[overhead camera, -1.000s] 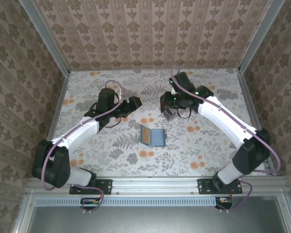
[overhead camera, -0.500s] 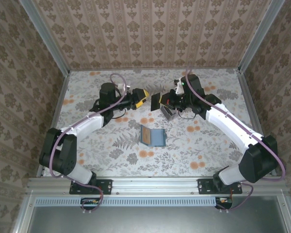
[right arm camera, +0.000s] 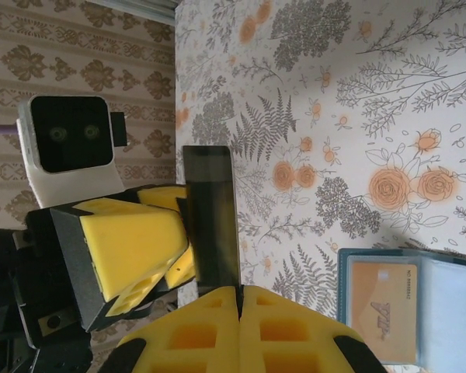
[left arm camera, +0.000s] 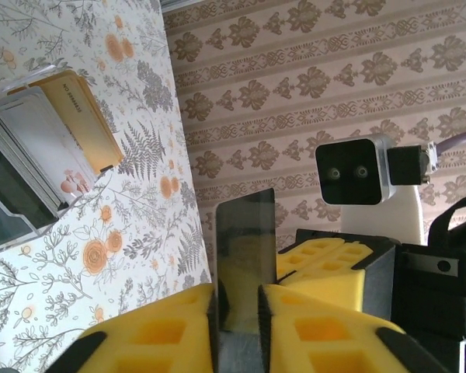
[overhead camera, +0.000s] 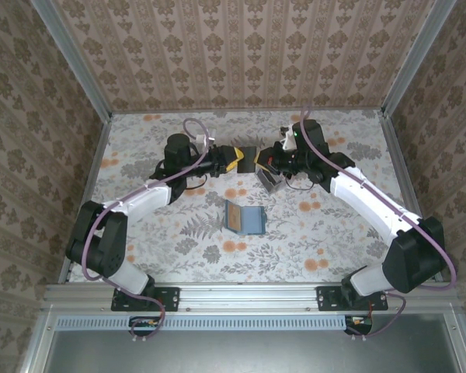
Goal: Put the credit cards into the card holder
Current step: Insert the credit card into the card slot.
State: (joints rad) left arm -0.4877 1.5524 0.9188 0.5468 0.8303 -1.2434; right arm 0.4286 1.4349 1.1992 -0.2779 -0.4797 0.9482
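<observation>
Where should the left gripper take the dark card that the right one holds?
The dark card by its free end, coming head-on from opposite the right gripper, pads on the flat faces: it is thin and sticks out beyond those shut fingers.

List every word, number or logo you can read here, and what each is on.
No text is legible.
tan card in the card holder: logo and small print, too blurred to read.
boxed card, tan, in the clear box: edge print, too small to read.
dark card: no print shows.
</observation>
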